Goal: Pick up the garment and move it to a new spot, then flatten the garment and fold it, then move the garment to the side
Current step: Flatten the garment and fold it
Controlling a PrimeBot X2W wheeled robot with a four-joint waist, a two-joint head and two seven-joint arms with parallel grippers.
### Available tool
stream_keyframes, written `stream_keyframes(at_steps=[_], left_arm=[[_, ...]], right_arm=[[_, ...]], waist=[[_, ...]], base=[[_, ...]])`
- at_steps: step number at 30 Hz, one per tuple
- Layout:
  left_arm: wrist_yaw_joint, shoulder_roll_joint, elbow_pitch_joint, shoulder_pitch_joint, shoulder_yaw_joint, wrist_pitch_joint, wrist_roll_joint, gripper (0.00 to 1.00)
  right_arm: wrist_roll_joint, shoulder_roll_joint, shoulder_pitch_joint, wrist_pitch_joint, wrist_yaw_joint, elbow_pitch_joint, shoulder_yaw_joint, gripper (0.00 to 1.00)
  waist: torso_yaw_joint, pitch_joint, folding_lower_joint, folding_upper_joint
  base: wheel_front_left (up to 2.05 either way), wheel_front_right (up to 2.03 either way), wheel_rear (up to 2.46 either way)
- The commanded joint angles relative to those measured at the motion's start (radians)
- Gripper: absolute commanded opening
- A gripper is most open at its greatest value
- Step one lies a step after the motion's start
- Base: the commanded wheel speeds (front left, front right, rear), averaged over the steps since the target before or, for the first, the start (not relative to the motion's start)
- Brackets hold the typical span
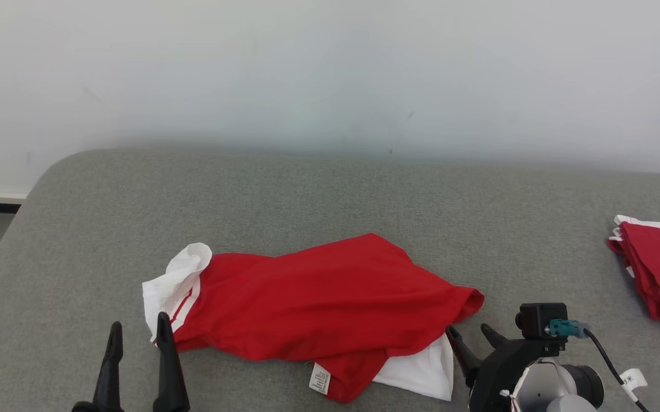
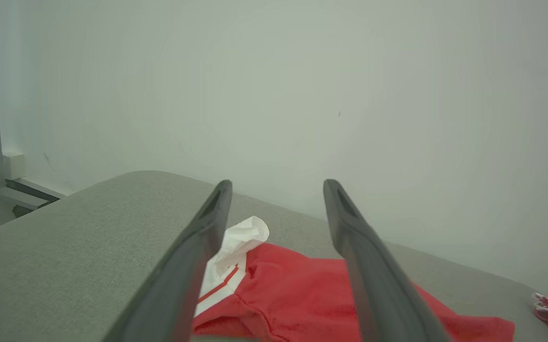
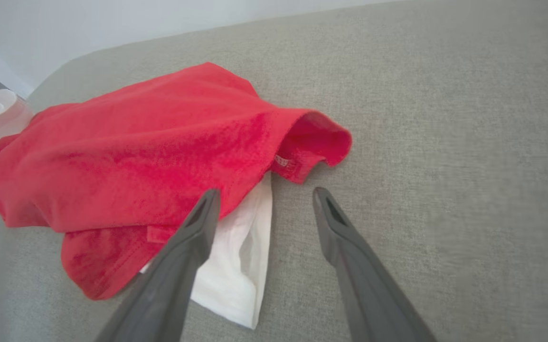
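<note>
A: What is seen at the left?

B: The left gripper is held with its fingers apart and nothing between them, just beside the white end of the shirt.

A: And in the middle?

B: The shirt is laid rumpled across the grey table, red side up, with a white part tucked under its near edge. It has not been spread flat, and no fold has been made.

A: And at the right?

B: The right gripper is likewise spread and empty, close by the shirt's right end. Farther right, a second red cloth lies folded, well apart.

A: How much is judged done?

B: The move to a new spot can probably be counted finished. Flattening, folding and setting aside are left.
</note>
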Motion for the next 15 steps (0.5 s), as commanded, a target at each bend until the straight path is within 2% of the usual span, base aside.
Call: stream_keyframes(at_steps=[1,13,14,15], left_arm=[[0.004,0.0,-0.007,0.013,-0.011,-0.002,0.006,1.0],[0.003,0.0,-0.004,0.036,-0.059,-0.002,0.013,1.0],[0.0,0.0,0.001,0.032,-0.062,-0.002,0.01,1.0],[-0.001,0.0,0.002,0.03,-0.064,-0.002,0.008,1.0]], right_arm=[[0.012,0.001,-0.012,0.004,-0.002,0.015,0.0,1.0],[0.081,0.0,-0.151,-0.041,-0.002,0.209,0.013,1.0],[0.077,0.001,-0.175,-0.046,-0.002,0.241,0.009,0.8],[0.068,0.001,-0.188,-0.048,-0.002,0.255,0.002,0.44]], waist=[[0.026,0.01,0.0,0.0],[0.08,0.027,0.0,0.0],[0.088,0.031,0.0,0.0],[0.093,0.035,0.0,0.0]], base=[[0.0,0.0,0.0],[0.0,0.0,0.0],[0.0,0.0,0.0],[0.0,0.0,0.0]])
